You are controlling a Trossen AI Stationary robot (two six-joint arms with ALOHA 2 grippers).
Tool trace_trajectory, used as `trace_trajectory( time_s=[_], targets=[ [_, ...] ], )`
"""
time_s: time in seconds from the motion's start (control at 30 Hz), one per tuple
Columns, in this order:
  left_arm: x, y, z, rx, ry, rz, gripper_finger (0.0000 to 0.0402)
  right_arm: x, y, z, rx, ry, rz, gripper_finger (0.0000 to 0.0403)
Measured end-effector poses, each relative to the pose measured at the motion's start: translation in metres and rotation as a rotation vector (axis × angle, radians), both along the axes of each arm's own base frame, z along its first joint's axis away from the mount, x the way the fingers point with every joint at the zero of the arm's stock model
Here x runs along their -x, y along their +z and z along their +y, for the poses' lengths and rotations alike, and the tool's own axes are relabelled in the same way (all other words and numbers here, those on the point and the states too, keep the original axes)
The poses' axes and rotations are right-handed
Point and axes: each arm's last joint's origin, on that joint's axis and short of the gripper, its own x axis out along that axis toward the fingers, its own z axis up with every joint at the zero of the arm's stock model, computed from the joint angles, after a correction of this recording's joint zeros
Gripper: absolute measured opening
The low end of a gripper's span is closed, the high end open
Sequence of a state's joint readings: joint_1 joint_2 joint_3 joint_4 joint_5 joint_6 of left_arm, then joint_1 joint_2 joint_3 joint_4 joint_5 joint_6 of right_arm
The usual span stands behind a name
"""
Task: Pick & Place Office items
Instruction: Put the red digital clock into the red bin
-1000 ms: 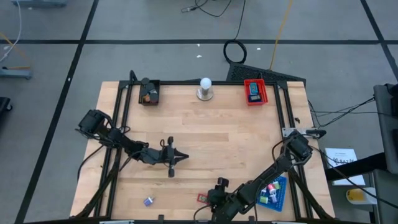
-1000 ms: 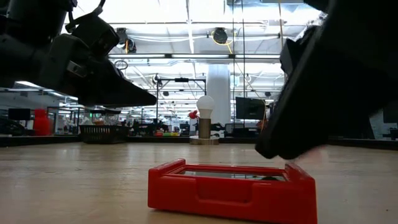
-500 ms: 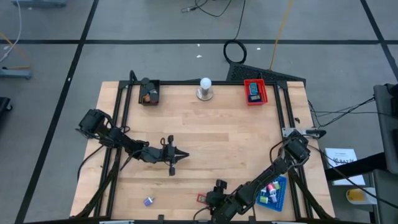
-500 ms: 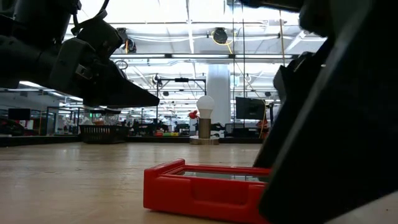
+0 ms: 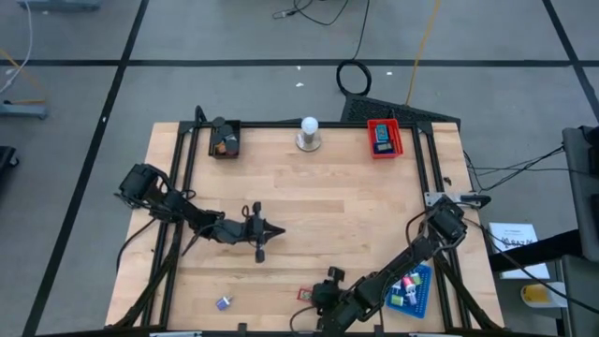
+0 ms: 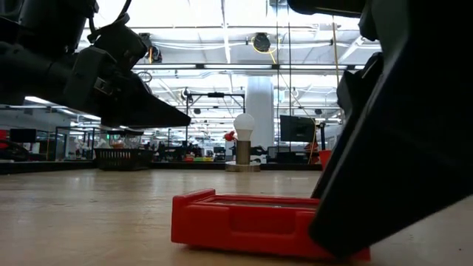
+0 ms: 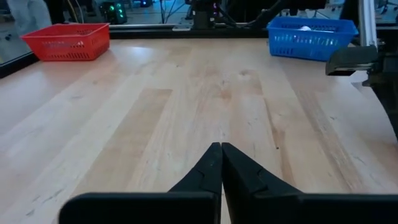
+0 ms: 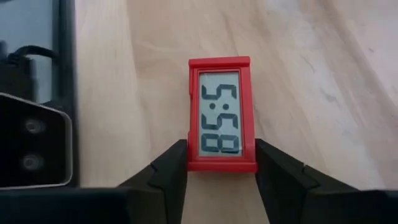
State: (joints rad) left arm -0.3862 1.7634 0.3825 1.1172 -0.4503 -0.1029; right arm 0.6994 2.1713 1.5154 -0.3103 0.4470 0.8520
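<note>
A small red clock with a grey display (image 8: pixel 221 112) lies flat on the wood near the table's near edge (image 5: pixel 305 295) and shows as a red slab in the low view (image 6: pixel 236 222). My right gripper (image 8: pixel 222 165) (image 5: pixel 320 298) is down at the clock's right end, its two fingers against the clock's sides. My left gripper (image 7: pixel 221 149) is shut and empty, hovering over the table's left middle (image 5: pixel 277 234). A small purple piece (image 5: pixel 224 302) lies alone near the near-left corner. My right gripper pinches the red clock between its two fingers, on the two long sides at the end nearest the gripper (image 8: pixel 191 163). The fingers (image 8: pixel 277 174) run along the clock and slant down from the table's right. The clock lies flat on the table.
A blue tray (image 5: pixel 412 288) with several coloured pieces sits at the near-right corner, beside my right arm. At the far edge stand a red tray (image 5: pixel 384 138), a black tray (image 5: pixel 224 140) and a white ball on a grey base (image 5: pixel 309 132). Bare wood lies between them.
My right gripper has come down and toward the table's left, onto the red clock. In the low view it now covers the clock's right end. The clock still lies flat in about the same spot.
</note>
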Motion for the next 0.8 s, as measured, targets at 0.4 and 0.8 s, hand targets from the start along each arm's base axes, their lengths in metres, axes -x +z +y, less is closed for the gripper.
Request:
trace_trajectory(
  time_s=[0.4, 0.8],
  targets=[
    [-0.004, 0.0, 0.012, 0.01, 0.054, -0.003, 0.0014, 0.041, 0.038, -0.076, 0.124, -0.564, 0.17, 0.0159],
    [-0.009, 0.0, 0.032, 0.014, 0.12, -0.003, 0.0027, 0.144, 0.017, -0.198, -0.04, -0.905, 0.1, 0.017]
  ],
)
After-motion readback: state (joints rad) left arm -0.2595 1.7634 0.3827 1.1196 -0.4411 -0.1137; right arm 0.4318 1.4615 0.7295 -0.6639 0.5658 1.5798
